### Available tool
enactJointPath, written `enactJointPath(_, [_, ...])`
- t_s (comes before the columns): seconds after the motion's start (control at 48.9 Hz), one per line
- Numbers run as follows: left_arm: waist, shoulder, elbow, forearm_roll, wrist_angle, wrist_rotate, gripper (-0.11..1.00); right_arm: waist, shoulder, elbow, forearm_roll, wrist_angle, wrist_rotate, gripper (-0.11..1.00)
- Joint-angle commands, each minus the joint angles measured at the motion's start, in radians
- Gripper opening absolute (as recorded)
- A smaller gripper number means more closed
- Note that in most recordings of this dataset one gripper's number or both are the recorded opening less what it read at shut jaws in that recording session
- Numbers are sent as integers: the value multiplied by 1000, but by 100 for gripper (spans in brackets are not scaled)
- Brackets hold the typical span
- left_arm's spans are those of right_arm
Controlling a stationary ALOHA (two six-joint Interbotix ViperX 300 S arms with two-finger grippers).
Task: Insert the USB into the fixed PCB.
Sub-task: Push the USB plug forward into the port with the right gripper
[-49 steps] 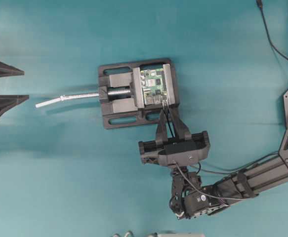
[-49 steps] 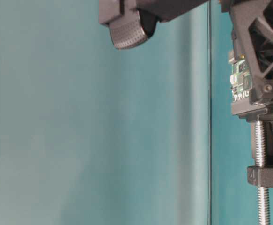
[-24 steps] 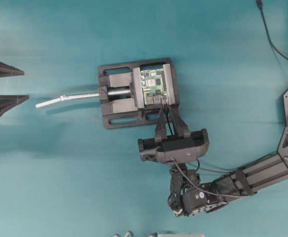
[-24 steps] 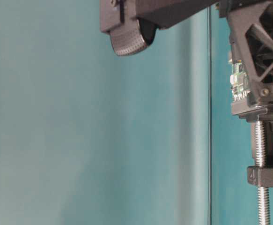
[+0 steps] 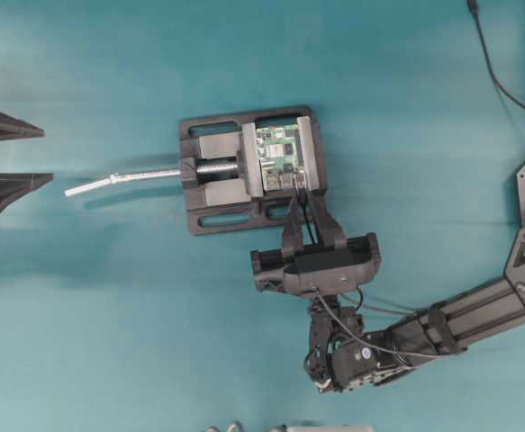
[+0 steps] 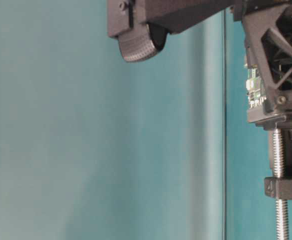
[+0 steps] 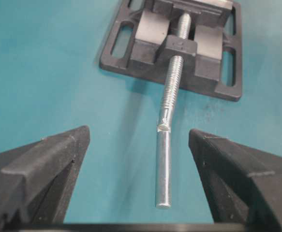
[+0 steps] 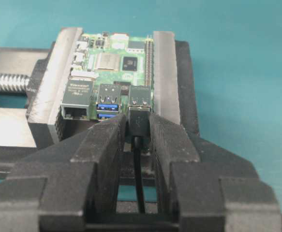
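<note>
The green PCB is clamped in a black vise; it also shows in the right wrist view. My right gripper is shut on the black USB plug, whose tip sits at the right-hand silver USB port of the board. Its thin black cable runs back between the fingers. My left gripper is open and empty at the far left.
The vise's silver screw rod sticks out left toward my left gripper; its end lies just short of the open fingers. Another thin black cable runs along the top right. The right arm crosses the lower right.
My right gripper has edged slightly toward the board with the plug. The left arm has not moved.
</note>
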Motion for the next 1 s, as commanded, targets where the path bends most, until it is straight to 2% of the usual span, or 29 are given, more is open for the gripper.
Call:
enactJointPath(0.0, [2, 6, -11, 0, -5, -11, 99, -75, -29, -8, -17, -5, -2, 21])
enactJointPath(0.082, [2, 6, -11, 0, -5, -11, 99, -84, -28, -8, -20, -5, -2, 21])
enactJointPath(0.184, [0, 6, -12, 0, -5, -11, 99, -92, -26, -2, -46, -3, -2, 21])
enactJointPath(0.45, [0, 6, -11, 0, -5, -11, 99, -95, -28, -2, -48, 3, 2, 21])
enactJointPath(0.982, [2, 6, -12, 0, -5, -11, 99, -9, -37, -6, -38, 2, 0, 21])
